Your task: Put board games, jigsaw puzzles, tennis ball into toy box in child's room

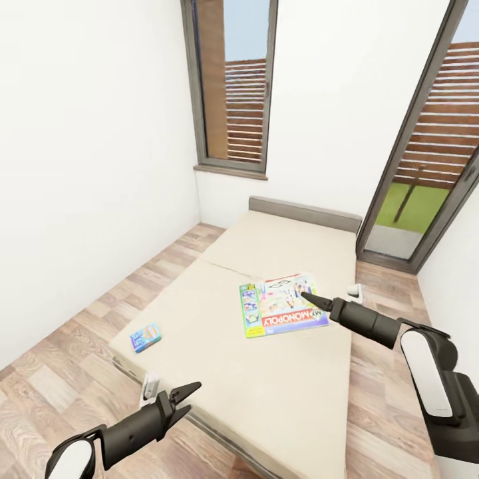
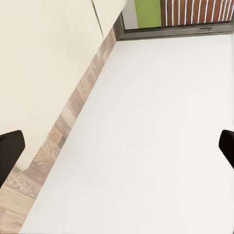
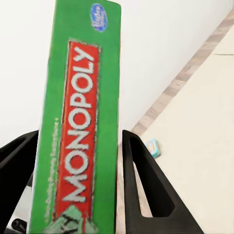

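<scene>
The green-edged Monopoly board game point(image 1: 285, 307) is held above the beige bed point(image 1: 266, 392), right of its middle. My right gripper point(image 1: 307, 297) holds it from the right. In the right wrist view the box's green side point(image 3: 80, 122) stands between the two black fingers point(image 3: 141, 180), which touch it on both sides. A smaller blue board game point(image 1: 145, 336) lies near the bed's left edge, and is the small blue box point(image 3: 153, 146) in the right wrist view. My left gripper point(image 1: 183, 396) hovers open at the bed's near left corner, its fingertips point(image 2: 9, 153) wide apart with nothing between them.
White walls close in on the left and back, with a tall window point(image 1: 233, 86) behind the headboard point(image 1: 305, 213). A glass door point(image 1: 426, 173) stands at the right. Strips of wood-plank floor point(image 1: 73, 346) run along both sides of the bed.
</scene>
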You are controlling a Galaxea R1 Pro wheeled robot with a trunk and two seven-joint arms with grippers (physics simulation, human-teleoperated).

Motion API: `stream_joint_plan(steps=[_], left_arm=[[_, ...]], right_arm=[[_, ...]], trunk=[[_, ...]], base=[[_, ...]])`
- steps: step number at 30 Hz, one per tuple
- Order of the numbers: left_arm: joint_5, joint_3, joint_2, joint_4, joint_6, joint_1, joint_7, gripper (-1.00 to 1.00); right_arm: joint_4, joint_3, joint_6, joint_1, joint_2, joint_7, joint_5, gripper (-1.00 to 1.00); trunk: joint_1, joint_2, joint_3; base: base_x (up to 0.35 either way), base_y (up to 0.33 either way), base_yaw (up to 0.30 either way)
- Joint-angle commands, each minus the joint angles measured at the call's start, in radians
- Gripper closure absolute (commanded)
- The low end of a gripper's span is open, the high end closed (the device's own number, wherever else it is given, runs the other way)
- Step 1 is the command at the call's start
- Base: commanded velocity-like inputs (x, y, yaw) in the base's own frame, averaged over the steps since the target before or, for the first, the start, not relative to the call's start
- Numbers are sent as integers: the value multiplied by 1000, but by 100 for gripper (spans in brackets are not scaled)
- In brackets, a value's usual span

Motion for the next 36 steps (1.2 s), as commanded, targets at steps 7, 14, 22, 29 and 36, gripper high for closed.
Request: stream_joint_plan(steps=[7,14,22,29,36], left_arm=[[-8,0,-5,0,4,-1,-5,-100],[-9,0,-6,0,3,-1,-5,-100],[-9,0,-8,0,3,-1,0,-100],[-11,-13,-8,1,3,-1,3,-100],[-42,-35,-8,3,3,-2,5,-100]], right_arm=[[-1,15,6,-1,0,4,-3,100],[-1,16,6,-1,0,4,-3,100],[-1,15,5,-1,0,4,-3,100],[-1,12,5,-1,0,4,-3,100],[-1,8,-1,-1,0,6,-4,100]], trunk=[[1,-2,5],[1,-2,11],[1,-2,19],[1,-2,25],[1,-2,28]], base=[[0,0,246],[0,0,240],[0,0,242],[0,8,252],[0,177,191]])
